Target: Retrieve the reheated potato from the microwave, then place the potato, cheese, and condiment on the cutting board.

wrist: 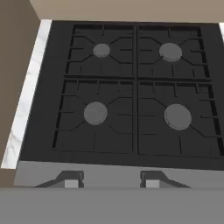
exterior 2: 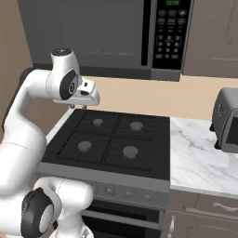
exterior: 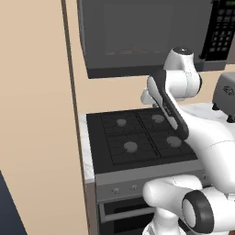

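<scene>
The dark grey microwave (exterior: 137,36) (exterior 2: 93,32) hangs above the stove with its wide door closed and its black keypad (exterior 2: 169,32) on the right. My gripper (wrist: 110,180) hovers over the stove's front middle area, below the microwave, and points down at the burners. Its two dark fingertips (wrist: 70,179) stand apart with nothing between them, so it is open. From the base views the white hand (exterior: 148,97) (exterior 2: 88,95) sits well under the microwave's bottom edge. The potato, cheese, condiment and cutting board are out of view.
A black four-burner stove (exterior: 137,137) (exterior 2: 111,139) (wrist: 131,87) lies under the hand, with knobs on its front panel. A silver toaster oven (exterior: 227,92) (exterior 2: 228,121) stands on the white marble counter (exterior 2: 195,158) to the right. A tall tan panel (exterior: 32,114) closes off the left.
</scene>
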{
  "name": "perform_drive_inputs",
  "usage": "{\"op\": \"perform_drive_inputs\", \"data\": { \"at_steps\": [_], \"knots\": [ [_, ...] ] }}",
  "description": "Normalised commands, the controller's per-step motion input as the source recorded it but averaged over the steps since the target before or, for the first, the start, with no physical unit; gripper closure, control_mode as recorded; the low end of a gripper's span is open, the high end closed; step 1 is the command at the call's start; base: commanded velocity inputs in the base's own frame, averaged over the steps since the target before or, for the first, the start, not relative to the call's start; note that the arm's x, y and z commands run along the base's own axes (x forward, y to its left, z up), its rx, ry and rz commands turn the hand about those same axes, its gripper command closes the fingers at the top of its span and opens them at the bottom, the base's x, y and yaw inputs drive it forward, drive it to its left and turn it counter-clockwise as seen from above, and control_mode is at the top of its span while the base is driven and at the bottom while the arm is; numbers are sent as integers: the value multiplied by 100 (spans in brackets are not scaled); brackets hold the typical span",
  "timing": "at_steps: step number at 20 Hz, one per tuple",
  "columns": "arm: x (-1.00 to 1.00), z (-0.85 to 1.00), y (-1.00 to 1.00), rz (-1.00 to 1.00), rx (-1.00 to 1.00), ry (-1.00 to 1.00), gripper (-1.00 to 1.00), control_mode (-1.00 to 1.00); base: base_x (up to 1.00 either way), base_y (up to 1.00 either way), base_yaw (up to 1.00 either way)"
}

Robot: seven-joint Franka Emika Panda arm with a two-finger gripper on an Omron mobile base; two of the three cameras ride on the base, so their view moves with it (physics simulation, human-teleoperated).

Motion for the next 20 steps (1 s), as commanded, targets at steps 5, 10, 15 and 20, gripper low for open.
{"op": "perform_drive_inputs", "data": {
  "at_steps": [5,10,15,20],
  "knots": [
    [-20,0,0,0,0,-16,-100,-100,0,0,0],
    [-27,11,-6,0,0,-46,-100,-100,0,0,0],
    [-20,30,-32,0,3,-34,-100,-100,0,0,0],
    [-12,42,-46,0,6,-16,-100,-100,0,0,0]
  ]
}}
